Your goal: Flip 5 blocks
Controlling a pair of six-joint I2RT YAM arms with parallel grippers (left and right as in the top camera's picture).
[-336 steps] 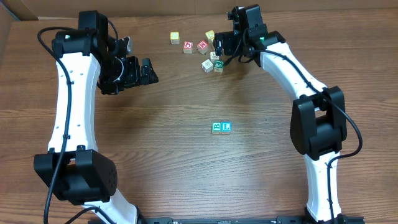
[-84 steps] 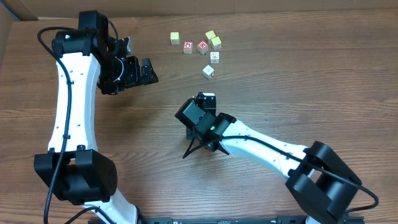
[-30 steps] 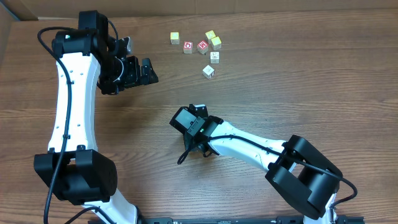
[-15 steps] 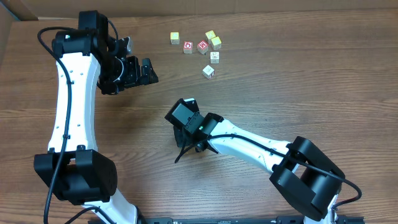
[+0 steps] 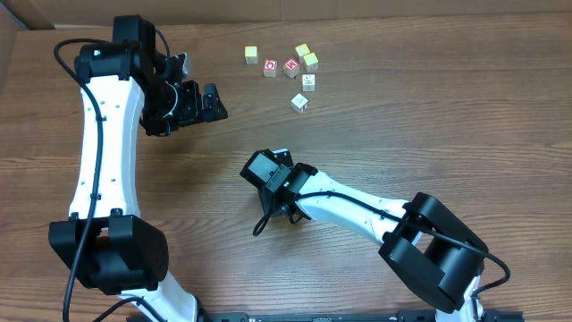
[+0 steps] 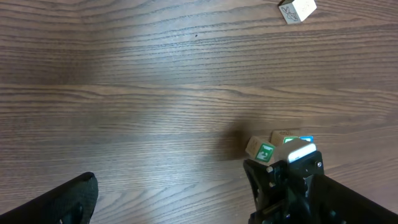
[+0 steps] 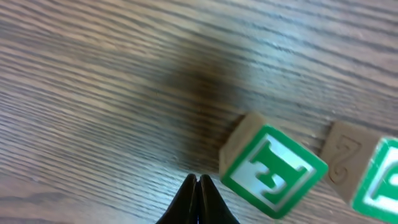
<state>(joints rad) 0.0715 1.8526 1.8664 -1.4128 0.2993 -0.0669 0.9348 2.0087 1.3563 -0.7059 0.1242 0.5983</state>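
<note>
Overhead, the right arm is seen stretched over the middle of the table [image 5: 465, 107], and whatever lies there is hidden beneath it. In the right wrist view the right gripper [image 7: 198, 182] is shown with its fingers pressed together into a point. Nothing is pinched, and the tip is set just beside the green-framed block [image 7: 271, 172]; whether it is touched cannot be told. A block with a carved 2 on its side lies next to that one, and a third block [image 7: 380, 180] is outside the frame. The left gripper [image 5: 207, 101] is held spread wide near the table's far left corner, with nothing between its fingers. Toward the far edge a white block [image 5: 308, 82] and a second white block [image 5: 299, 103] are seen apart from each other, close to the yellow cubes [image 5: 310, 61] and the red cubes [image 5: 270, 68]. The three middle blocks are judged to be the ones worked on so far, though it cannot be told whether the green-framed one is turned yet. The two white ones are judged to be left.
</note>
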